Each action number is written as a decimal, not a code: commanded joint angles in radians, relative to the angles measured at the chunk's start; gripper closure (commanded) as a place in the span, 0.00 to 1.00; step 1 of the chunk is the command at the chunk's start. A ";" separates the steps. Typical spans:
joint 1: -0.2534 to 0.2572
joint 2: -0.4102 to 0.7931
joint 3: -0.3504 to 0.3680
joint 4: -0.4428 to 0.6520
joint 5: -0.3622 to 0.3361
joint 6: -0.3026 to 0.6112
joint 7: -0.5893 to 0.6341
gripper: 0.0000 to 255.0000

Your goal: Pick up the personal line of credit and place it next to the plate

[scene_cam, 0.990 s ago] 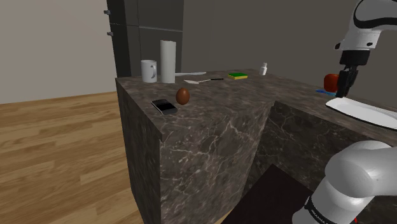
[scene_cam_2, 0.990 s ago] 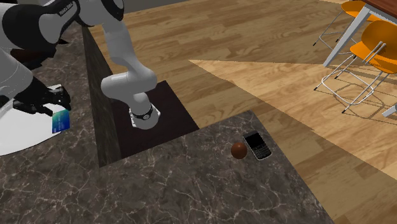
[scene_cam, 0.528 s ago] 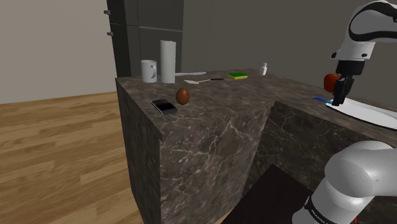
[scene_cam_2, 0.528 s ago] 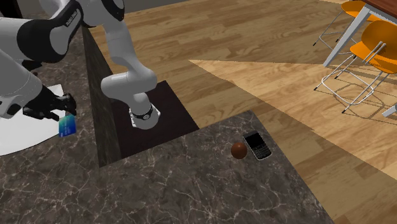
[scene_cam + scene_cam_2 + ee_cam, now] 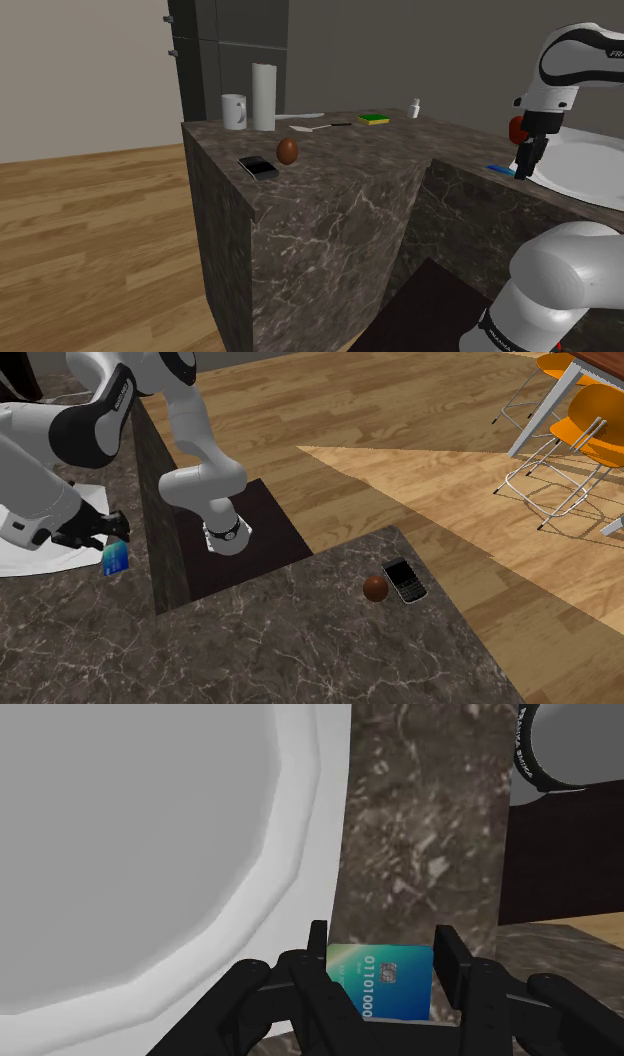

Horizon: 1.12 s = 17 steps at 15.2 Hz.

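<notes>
We have the gripper clamped on the blue card, at the second exterior view's left side, just beside the white plate; releasing high could drop it onto the rim.

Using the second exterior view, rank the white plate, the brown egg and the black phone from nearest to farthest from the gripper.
1. The white plate: at the view's left, right beside the gripper, which holds the blue card next to its rim.
2. The brown egg: right of middle, on the other counter section.
3. The black phone: just beyond the egg, toward the counter's edge.
</notes>
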State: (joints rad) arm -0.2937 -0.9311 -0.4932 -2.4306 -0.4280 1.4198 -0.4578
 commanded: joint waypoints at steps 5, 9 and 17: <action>-0.001 -0.001 -0.003 -0.007 -0.003 0.005 0.000 1.00; -0.002 -0.001 -0.003 -0.007 -0.003 0.005 0.000 0.00; 0.023 0.057 0.030 0.144 0.036 -0.088 -0.012 0.00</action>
State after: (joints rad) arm -0.2765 -0.8877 -0.4699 -2.3210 -0.4006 1.3531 -0.4669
